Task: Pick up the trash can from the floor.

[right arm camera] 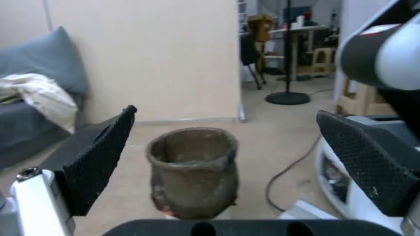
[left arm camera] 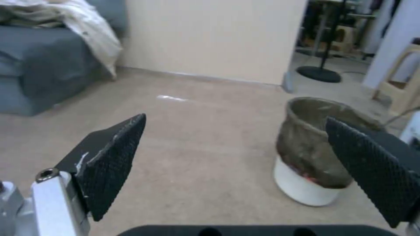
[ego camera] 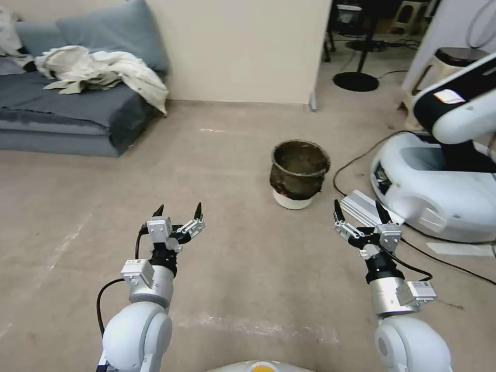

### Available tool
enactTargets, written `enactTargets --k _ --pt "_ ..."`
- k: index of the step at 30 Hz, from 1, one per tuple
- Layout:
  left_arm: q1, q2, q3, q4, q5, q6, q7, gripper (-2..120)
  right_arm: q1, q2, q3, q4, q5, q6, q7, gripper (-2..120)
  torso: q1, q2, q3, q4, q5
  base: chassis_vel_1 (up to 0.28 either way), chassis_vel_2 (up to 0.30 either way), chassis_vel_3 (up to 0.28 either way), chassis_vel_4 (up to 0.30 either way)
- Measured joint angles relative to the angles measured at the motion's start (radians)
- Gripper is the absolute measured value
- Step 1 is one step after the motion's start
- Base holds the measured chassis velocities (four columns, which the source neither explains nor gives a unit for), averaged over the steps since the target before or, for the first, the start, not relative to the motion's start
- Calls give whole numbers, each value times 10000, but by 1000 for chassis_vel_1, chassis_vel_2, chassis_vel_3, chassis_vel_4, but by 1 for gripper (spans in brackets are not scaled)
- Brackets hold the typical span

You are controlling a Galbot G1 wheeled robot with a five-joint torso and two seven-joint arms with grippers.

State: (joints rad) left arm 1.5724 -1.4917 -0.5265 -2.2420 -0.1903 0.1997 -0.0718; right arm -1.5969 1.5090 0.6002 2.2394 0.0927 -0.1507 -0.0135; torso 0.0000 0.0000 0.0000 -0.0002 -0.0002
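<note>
The trash can (ego camera: pixel 298 173) stands upright on the floor (ego camera: pixel 217 170), a small white bin with a dark brownish bag folded over its rim. It also appears in the left wrist view as the trash can (left arm camera: pixel 313 154) and in the right wrist view as the trash can (right arm camera: pixel 192 170). My left gripper (ego camera: pixel 178 211) hovers open, short of the can and to its left. Open too, my right gripper (ego camera: pixel 360 209) hangs short of the can and slightly to its right. Both hold nothing.
A large white robot base (ego camera: pixel 439 186) with black cables (ego camera: pixel 361 160) sits right of the can. A grey sofa (ego camera: pixel 67 113) with a pale cloth is at far left. A beige wall panel (ego camera: pixel 243 51) stands behind. A stand's round black base (ego camera: pixel 355 81) lies beyond.
</note>
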Motion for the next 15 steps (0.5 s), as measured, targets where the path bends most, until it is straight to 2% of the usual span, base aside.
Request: enactTargets --k 1,5,8,15 --pt "0 0 0 0 0 0 0 100 0 0 0 0 0 0 0 100 0 0 0 0 0 -97 -93 -93 -118" --pt "-31 -14 55 17 5 1 16 100 -50 -300 -10 -467 725 1527 -219 100 0 0 0 3 3 -69 -66 -77 -73" --pt "-45 -23 75 23 5 3 21 100 -64 -405 -13 -633 992 2074 -302 100 0 0 0 3 0 -18 -9 -21 -17" --pt "-90 -28 147 73 11 0 47 100 -102 -363 -7 -752 1022 2463 -319 100 0 0 0 1 1 0 0 0 0"
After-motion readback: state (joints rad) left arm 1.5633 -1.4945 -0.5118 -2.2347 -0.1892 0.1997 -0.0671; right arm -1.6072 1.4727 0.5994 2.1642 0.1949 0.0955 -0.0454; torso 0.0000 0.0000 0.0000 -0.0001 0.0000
